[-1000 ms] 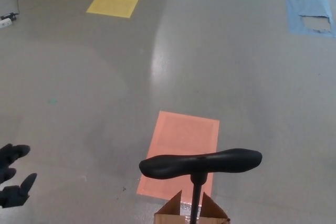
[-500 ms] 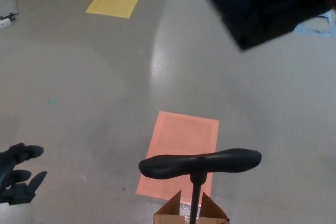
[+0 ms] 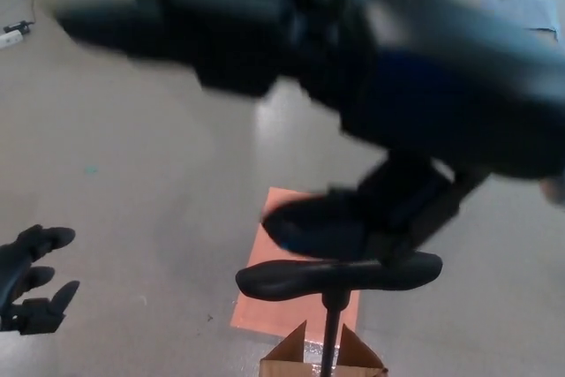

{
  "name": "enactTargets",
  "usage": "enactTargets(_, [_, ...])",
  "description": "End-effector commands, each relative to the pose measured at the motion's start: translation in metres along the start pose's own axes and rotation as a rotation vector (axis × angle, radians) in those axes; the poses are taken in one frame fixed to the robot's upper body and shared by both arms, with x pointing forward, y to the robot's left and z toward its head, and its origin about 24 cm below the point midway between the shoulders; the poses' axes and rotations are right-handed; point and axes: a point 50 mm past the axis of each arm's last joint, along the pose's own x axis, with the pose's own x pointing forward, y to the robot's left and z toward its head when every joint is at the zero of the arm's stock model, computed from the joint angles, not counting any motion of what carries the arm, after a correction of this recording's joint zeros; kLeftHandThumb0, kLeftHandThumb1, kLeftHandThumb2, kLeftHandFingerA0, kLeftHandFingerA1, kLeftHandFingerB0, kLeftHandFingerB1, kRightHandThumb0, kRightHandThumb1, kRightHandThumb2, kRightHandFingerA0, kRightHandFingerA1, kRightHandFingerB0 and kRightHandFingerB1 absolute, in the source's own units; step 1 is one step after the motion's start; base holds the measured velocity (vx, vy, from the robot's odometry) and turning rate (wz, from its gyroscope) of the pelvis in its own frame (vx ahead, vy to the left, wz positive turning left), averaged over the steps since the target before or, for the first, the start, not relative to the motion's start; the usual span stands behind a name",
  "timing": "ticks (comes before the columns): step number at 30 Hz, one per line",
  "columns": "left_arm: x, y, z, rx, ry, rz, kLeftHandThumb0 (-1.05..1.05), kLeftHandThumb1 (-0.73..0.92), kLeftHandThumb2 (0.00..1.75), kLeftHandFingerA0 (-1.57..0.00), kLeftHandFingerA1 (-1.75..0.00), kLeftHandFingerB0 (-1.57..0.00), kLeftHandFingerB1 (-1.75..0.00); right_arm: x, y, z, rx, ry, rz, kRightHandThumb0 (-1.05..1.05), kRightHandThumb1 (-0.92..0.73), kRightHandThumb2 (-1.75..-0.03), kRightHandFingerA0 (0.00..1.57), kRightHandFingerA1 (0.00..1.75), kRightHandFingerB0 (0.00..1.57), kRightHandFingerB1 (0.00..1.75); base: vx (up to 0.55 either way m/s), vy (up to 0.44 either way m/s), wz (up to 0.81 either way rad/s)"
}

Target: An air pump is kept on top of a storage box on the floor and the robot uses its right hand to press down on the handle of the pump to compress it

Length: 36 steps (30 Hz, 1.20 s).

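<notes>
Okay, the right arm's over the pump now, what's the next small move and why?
Probably lower the right hand onto the pump handle and settle it before pressing. The hand appears blurred just above the handle, contact is unclear, and the handle sits high on its shaft above the cardboard box. The left hand hangs open off to the side.

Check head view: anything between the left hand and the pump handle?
Nothing. In the head view the stretch from the left hand to the pump handle is bare grey floor. The orange floor patch sits behind the handle, not between them.
</notes>
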Motion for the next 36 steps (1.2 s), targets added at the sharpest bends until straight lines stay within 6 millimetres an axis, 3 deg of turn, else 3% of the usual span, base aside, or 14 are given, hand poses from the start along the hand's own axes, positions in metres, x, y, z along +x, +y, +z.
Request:
enactTargets(1, [-0.002,0.018,0.0,0.118,0.044,-0.021,-0.3,0.61,1.08,-0.01,-0.48,0.0,-0.47,-0.017,0.048,-0.032,0.166,0.159,0.183,-0.79,-0.78,-1.1,0.0,0.24,0.0,0.22,0.0,0.0,0.0])
enactTargets(11, [-0.005,0.016,-0.006,0.162,0.065,-0.033,-0.27,0.64,1.09,0.0,-0.48,0.0,-0.47,-0.027,0.1,-0.061,0.221,0.305,0.183,-0.79,-0.78,-1.09,0.0,0.22,0.0,0.21,0.0,0.0,0.0])
enactTargets(22, [-0.005,0.018,-0.007,0.173,0.065,-0.044,-0.28,0.63,1.09,0.0,-0.47,0.0,-0.47,-0.024,0.119,-0.078,0.222,0.348,0.157,-0.82,-0.8,-1.11,0.0,0.21,0.0,0.2,0.0,0.0,0.0])
enactTargets(23, [-0.006,0.017,-0.007,0.174,0.065,-0.045,-0.5,0.68,0.74,-0.15,-0.36,-0.11,-0.34,-0.024,0.119,-0.078,0.221,0.351,0.159,-0.82,-0.8,-1.11,0.0,0.21,0.0,0.2,0.0,0.0,0.0])
enactTargets(26, [-0.006,0.017,-0.008,0.172,0.065,-0.047,-0.5,0.69,0.74,-0.15,-0.36,-0.11,-0.34,-0.021,0.119,-0.079,0.221,0.347,0.158,-0.8,-0.78,-1.09,0.0,0.22,0.0,0.21,0.0,0.0,0.0])
enactTargets(27, [-0.006,0.017,-0.008,0.175,0.064,-0.044,-0.5,0.68,0.74,-0.15,-0.36,-0.11,-0.34,-0.02,0.118,-0.078,0.22,0.344,0.157,-0.8,-0.77,-1.09,0.0,0.21,0.0,0.21,0.0,0.0,0.0])
enactTargets(28, [-0.006,0.017,-0.008,0.178,0.065,-0.044,-0.28,0.63,1.09,-0.01,-0.48,-0.01,-0.47,-0.018,0.117,-0.078,0.22,0.343,0.154,-0.81,-0.77,-1.08,0.0,0.21,0.0,0.21,0.0,0.0,0.0])
enactTargets(33, [-0.007,0.018,-0.008,0.176,0.06,-0.049,-0.28,0.63,1.09,-0.01,-0.48,-0.01,-0.48,-0.015,0.121,-0.085,0.224,0.357,0.135,-0.85,-0.77,-1.06,0.04,0.22,0.05,0.21,0.0,0.0,0.0])
enactTargets(34, [-0.007,0.018,-0.008,0.176,0.06,-0.049,-0.46,0.76,0.64,-0.2,-0.33,-0.11,-0.26,-0.015,0.123,-0.087,0.223,0.365,0.135,-0.85,-0.77,-1.05,0.05,0.23,0.05,0.22,0.0,0.0,0.0])
enactTargets(36, [-0.007,0.018,-0.009,0.174,0.062,-0.05,-0.45,0.76,0.64,-0.22,-0.33,-0.11,-0.27,-0.015,0.131,-0.096,0.224,0.396,0.139,-0.85,-0.77,-1.05,0.05,0.23,0.05,0.22,0.0,0.0,0.0])
